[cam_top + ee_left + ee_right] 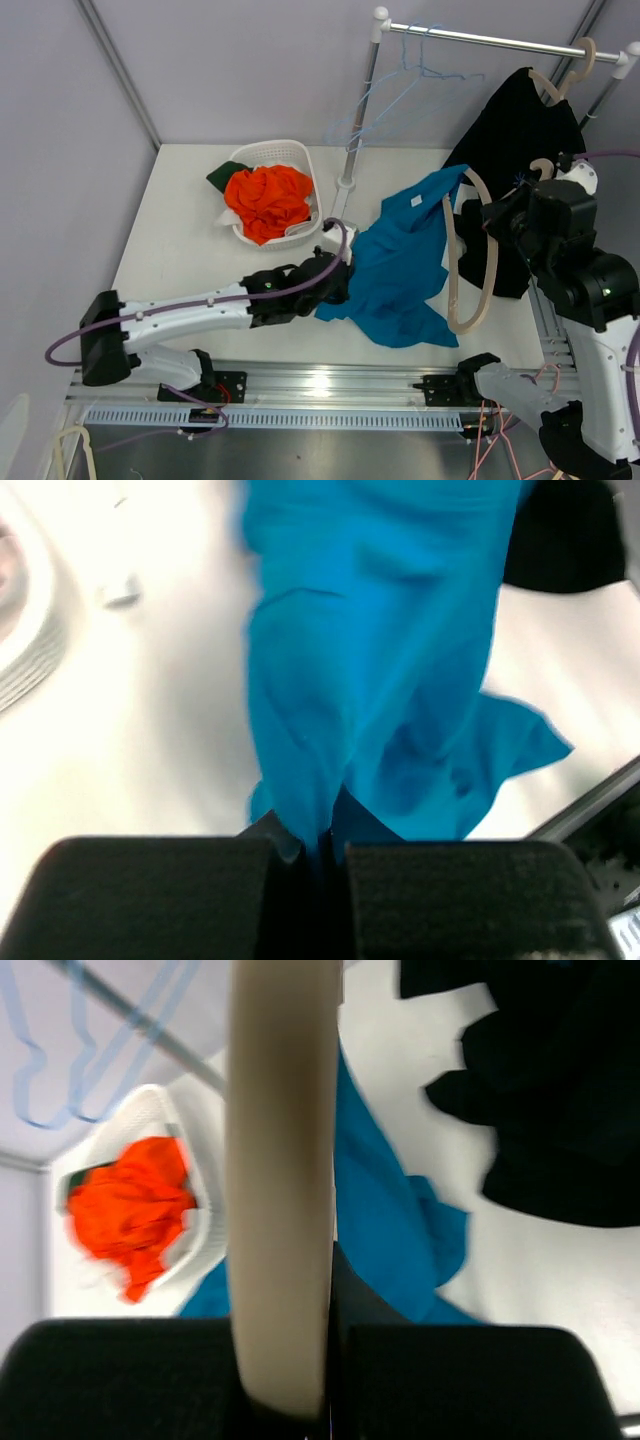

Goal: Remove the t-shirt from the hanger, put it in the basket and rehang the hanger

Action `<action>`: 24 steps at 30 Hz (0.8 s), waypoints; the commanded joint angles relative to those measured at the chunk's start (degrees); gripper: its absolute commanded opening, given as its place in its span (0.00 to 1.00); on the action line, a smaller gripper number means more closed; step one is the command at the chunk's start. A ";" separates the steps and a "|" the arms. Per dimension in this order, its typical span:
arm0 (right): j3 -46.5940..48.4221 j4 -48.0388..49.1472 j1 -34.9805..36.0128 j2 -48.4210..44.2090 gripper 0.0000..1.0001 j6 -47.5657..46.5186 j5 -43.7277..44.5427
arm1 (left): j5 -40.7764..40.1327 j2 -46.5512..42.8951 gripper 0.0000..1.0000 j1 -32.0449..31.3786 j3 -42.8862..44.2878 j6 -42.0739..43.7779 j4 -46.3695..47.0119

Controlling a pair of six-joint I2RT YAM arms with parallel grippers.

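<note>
A blue t-shirt (400,265) hangs stretched above the table, its collar end still hooked over the upper arm of a beige wooden hanger (468,315). My left gripper (335,283) is shut on the shirt's left side; the left wrist view shows the blue t-shirt (380,680) pinched between the jaws of that gripper (322,855). My right gripper (505,222) is shut on the hanger and holds it above the table at the right; the right wrist view shows the beige hanger (280,1180) clamped in that gripper (300,1360), with the t-shirt (385,1230) beyond it.
A white basket (300,165) holding orange clothing (266,200) sits at the back left. A clothes rail (500,42) on a stand carries a blue wire hanger (415,60) and a black garment (515,140) on a wooden hanger. The table's metal front edge (320,385) runs below.
</note>
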 commanded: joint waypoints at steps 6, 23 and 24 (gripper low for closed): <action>-1.16 8.92 -5.75 4.04 0.00 -5.62 -4.02 | 2.08 -14.33 0.01 12.24 18.74 -0.54 -21.92; -0.10 11.82 -21.77 3.17 0.00 7.83 -67.79 | 8.40 0.96 0.00 39.41 43.89 7.38 -29.32; 0.51 10.95 -21.86 3.08 0.00 7.40 -67.63 | 8.66 1.92 0.01 39.76 44.33 7.03 -29.75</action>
